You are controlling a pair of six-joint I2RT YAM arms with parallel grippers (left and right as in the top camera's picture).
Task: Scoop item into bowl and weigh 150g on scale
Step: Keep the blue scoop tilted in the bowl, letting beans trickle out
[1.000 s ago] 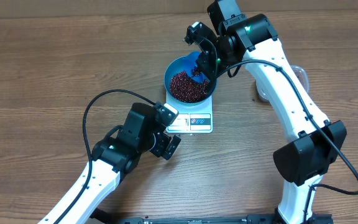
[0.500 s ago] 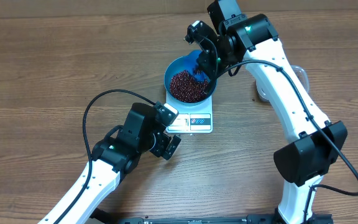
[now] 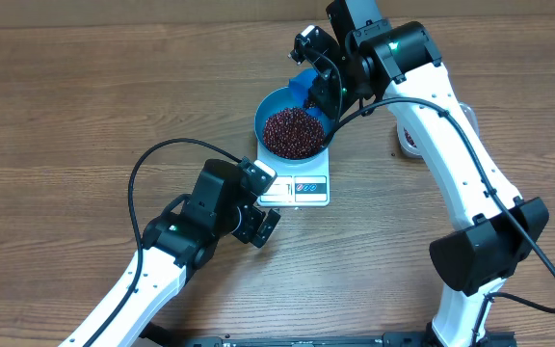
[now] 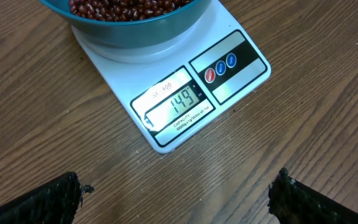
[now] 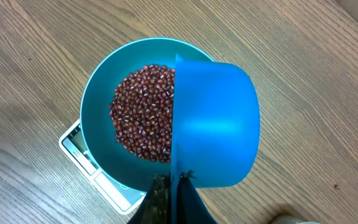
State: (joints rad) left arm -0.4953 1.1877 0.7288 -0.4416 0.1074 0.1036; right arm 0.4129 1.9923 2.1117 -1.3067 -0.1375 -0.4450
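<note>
Now carries the blue scoop [image 3: 303,85] higher and further back than a second ago: then dipped into the beans [image 3: 293,132], now raised over the far rim of the bowl [image 3: 270,108], with the whole maroon heap uncovered. Reads 149 on the display [image 4: 178,102] of the scale [image 4: 120,74]. Judged a hair short of target; probably calls for only a few more beans, tipped in gently so as not to overshoot. Cannot tell whether any remain in the scoop, its inside being hidden in the wrist view.

Keeps the right gripper [image 5: 169,193] pinched fully closed on the scoop's handle, the scoop body fanning out just ahead of the fingertips, the bowl and its beans below and a little to one side. Holds the left gripper [image 4: 176,205] spread as wide as it goes, gripping nothing, low over the table [image 4: 303,124]. Finds the scale's display edge just ahead of those open fingertips, and the bowl seated on the scale beyond that.
</note>
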